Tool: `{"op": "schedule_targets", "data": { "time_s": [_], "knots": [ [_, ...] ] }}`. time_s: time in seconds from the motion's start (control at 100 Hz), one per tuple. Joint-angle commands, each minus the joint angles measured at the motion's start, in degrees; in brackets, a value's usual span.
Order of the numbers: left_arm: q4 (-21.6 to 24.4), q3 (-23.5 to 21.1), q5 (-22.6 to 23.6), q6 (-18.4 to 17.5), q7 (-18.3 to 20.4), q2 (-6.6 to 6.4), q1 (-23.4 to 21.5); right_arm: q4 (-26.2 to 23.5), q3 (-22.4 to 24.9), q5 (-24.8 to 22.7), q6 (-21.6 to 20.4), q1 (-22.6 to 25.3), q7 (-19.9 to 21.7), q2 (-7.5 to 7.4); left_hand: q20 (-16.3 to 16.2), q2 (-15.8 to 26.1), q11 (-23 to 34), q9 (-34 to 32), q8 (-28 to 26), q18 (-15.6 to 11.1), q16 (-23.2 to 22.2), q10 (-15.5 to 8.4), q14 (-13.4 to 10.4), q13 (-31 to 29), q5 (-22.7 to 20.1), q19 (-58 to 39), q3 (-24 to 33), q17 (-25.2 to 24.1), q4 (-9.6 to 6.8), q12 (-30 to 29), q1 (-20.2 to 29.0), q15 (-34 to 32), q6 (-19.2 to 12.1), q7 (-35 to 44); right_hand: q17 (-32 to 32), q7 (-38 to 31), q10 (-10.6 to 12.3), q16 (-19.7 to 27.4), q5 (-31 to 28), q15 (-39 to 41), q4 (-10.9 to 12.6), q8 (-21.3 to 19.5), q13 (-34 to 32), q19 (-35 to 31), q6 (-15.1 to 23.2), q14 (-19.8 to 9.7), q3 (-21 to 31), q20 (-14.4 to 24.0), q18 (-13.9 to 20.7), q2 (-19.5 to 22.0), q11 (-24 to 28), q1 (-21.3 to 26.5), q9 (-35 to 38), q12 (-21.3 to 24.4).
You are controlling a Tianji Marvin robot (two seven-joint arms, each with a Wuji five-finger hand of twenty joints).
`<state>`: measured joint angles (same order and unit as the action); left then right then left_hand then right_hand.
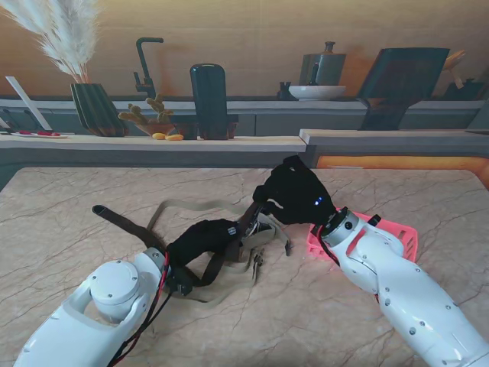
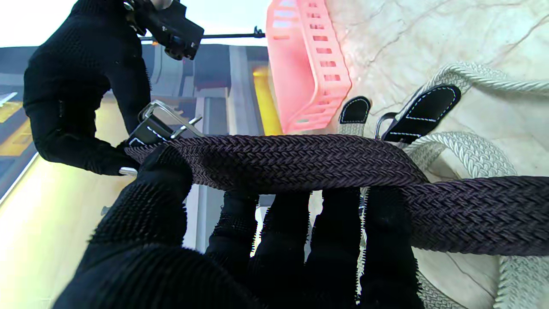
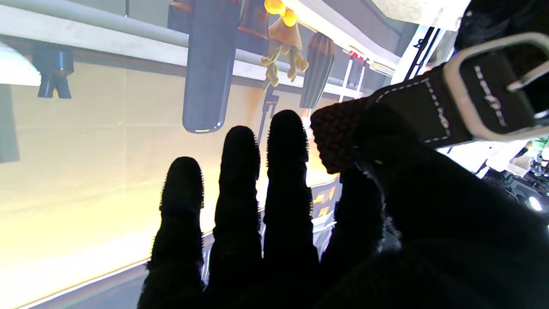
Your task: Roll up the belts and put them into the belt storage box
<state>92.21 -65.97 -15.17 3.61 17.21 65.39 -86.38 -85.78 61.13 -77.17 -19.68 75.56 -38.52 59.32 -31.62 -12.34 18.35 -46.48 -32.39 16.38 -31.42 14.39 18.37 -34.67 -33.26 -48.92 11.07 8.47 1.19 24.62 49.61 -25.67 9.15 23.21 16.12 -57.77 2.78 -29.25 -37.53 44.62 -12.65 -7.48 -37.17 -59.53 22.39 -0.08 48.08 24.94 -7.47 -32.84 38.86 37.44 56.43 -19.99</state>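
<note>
Right hand (image 1: 294,195) pinches the buckle end of the dark brown braided belt (image 2: 300,161) while its strap lies across the part-open left hand's fingers, presumably for rolling before the pink slotted plastic box (image 1: 397,233).

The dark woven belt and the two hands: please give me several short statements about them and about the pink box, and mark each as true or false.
1. The dark woven belt lies across the left hand's fingers. True.
2. The right hand pinches the buckle end of that belt. True.
3. The dark belt already lies rolled inside the pink storage box. False: it runs between the two hands, outside the box.
4. The pink box sits on the robot's left side of the table. False: it is on the right, beside the right arm.
5. A light woven belt lies on the table under the dark one. True.
</note>
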Motion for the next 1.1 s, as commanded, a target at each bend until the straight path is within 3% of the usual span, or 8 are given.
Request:
{"op": "schedule_targets", "data": {
  "time_s": [0.0,0.14,0.17,0.34,0.47,0.74,0.87,1.09],
  "knots": [
    [-0.68,0.18,-0.36,-0.7,0.32,-0.1,0.02,-1.42,0.62,-0.42,0.36,0.45,-0.59,-0.26,0.33,-2.92,-0.95,0.52,-2.53,-1.25,0.43,-2.35,-1.52,0.9,-1.61,1.35,2.47,0.03,-0.62,-0.5,1.34,0.74,-3.38,2.24,-0.74,-7.6,0.13,-0.44,-6.06,0.97,0.32,-4.33,-0.91,-1.59,3.78,0.86,2.99,-1.51,-1.19,3.17,-0.35,2.03,1.03,0.13],
    [-1.2,0.54,0.21,-3.04,-0.6,0.04,0.13,-2.57,2.11,-1.01,0.74,1.33,-1.08,-0.31,0.15,-7.21,0.27,-1.67,-5.84,-1.46,0.06,-4.0,-2.58,-0.82,-3.46,1.22,5.75,1.13,0.49,0.11,4.86,0.13,-6.01,4.8,-0.77,-7.56,0.21,-0.45,-6.03,1.02,0.37,-4.39,-0.91,-1.63,3.71,0.76,2.88,-1.65,-1.15,3.29,-0.32,2.01,0.96,0.04],
    [-1.22,0.58,0.3,-3.46,-0.95,0.08,0.08,-2.75,2.35,-1.16,0.77,1.46,-1.17,-0.34,0.09,-8.23,0.56,-2.1,-5.51,-1.28,-0.14,-4.24,-2.67,-1.26,-3.6,1.21,7.82,1.45,1.51,0.28,4.66,-0.1,-6.48,5.88,-0.78,-7.55,0.24,-0.46,-6.03,1.04,0.4,-4.41,-0.92,-1.65,3.71,0.76,2.86,-1.69,-1.15,3.32,-0.31,2.03,0.96,0.02],
    [-1.28,1.0,1.27,-6.22,-1.76,0.04,-0.13,-3.63,3.54,-1.4,0.81,2.09,-1.35,-0.32,0.13,-11.72,1.36,-3.12,-6.5,-1.56,-0.09,-6.16,-3.85,-1.28,-4.77,1.24,9.07,1.67,1.74,0.57,6.82,-0.03,-9.19,8.62,-0.79,-7.51,0.08,-0.5,-5.97,1.14,0.52,-4.46,-0.98,-1.71,3.4,0.74,2.78,-1.84,-1.15,3.42,-0.24,2.1,0.92,-0.07],
    [-1.24,2.05,5.77,-9.08,-4.46,0.0,-0.24,-4.21,4.13,-1.12,0.8,2.43,-1.4,-0.17,0.05,-13.92,1.79,-2.5,-5.2,-0.85,0.2,-6.51,-4.35,-0.53,-4.66,1.53,11.52,1.31,2.45,0.57,5.36,0.67,-10.18,11.7,-0.88,-7.46,-0.04,-0.53,-5.85,1.16,0.63,-4.51,-0.9,-1.7,3.21,0.67,2.7,-1.96,-1.14,3.55,-0.16,2.13,0.8,-0.14],
    [-1.48,4.09,13.68,-13.24,-11.15,0.53,-0.42,-5.65,5.29,-0.91,0.54,2.96,-1.55,0.04,0.13,-14.45,1.55,0.57,-5.34,0.03,0.8,-6.32,-5.04,2.64,-5.47,2.67,11.75,0.08,2.82,0.73,4.52,2.54,-11.19,13.64,-0.89,-7.41,-0.05,-0.61,-5.75,1.26,0.8,-4.66,-0.98,-1.76,3.11,0.54,2.55,-2.12,-1.14,3.65,-0.02,2.09,0.75,-0.19],
    [-1.71,4.83,15.51,-13.9,-13.61,0.96,-0.41,-5.99,5.52,-0.85,0.27,3.01,-1.62,0.08,-0.17,-14.48,2.14,1.14,-5.19,0.09,0.63,-6.44,-5.25,3.29,-6.1,2.61,12.18,-0.09,2.99,1.13,4.81,2.5,-11.41,14.74,-0.9,-7.34,-0.08,-0.62,-5.68,1.21,0.89,-4.73,-0.93,-1.77,3.02,0.37,2.52,-2.2,-1.07,3.77,0.04,2.13,0.71,-0.19],
    [-2.09,5.57,16.13,-14.19,-14.62,1.2,-0.15,-6.24,5.76,-0.74,0.24,2.99,-1.82,0.16,-0.65,-15.14,3.05,1.88,-4.42,-0.13,0.5,-6.97,-5.72,4.31,-6.49,2.92,13.49,-0.47,3.18,1.75,5.07,2.61,-12.01,17.43,-0.93,-7.29,-0.16,-0.65,-5.63,1.18,1.04,-4.9,-0.96,-1.78,2.87,0.41,2.4,-2.32,-1.03,3.84,0.14,2.1,0.62,-0.2]
  ]
}}
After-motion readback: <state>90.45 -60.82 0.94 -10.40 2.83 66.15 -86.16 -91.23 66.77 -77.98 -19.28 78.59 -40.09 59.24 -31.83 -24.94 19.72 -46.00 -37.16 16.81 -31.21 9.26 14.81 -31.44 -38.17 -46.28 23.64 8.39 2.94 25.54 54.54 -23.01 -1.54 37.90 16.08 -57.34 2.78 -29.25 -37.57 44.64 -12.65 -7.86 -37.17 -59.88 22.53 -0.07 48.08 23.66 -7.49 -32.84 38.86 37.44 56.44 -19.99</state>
